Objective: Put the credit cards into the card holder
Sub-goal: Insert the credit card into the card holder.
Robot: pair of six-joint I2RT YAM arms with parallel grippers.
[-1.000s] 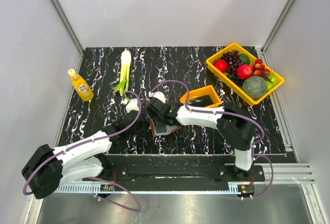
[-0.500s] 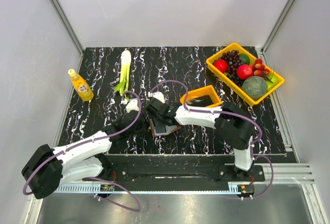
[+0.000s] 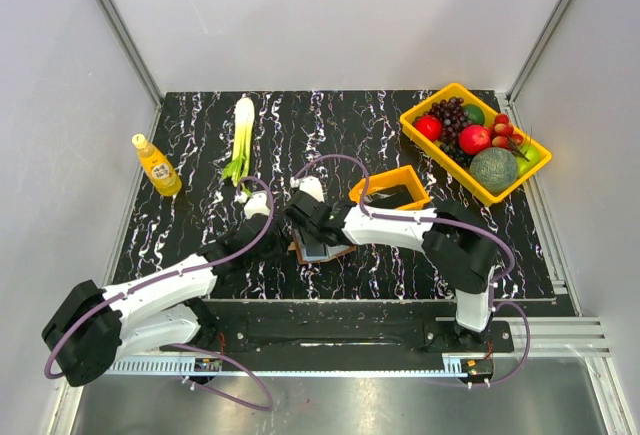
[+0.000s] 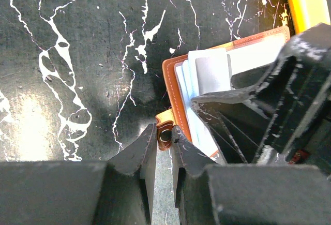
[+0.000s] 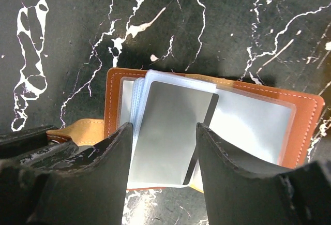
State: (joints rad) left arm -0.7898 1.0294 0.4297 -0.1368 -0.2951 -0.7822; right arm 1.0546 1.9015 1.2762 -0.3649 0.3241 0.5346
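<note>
Right pincer [image 5: 163, 132] clamps a credit card [image 5: 170, 116]; best eased squarely into the card holder [image 5: 305, 124], left pincer [image 4: 164, 135] pinching its tab [image 4: 163, 116].

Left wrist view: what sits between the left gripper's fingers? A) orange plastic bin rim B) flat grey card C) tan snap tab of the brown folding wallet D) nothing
C: the left gripper is closed on the tan snap tab of the small brown leather-like folding wallet.
</note>
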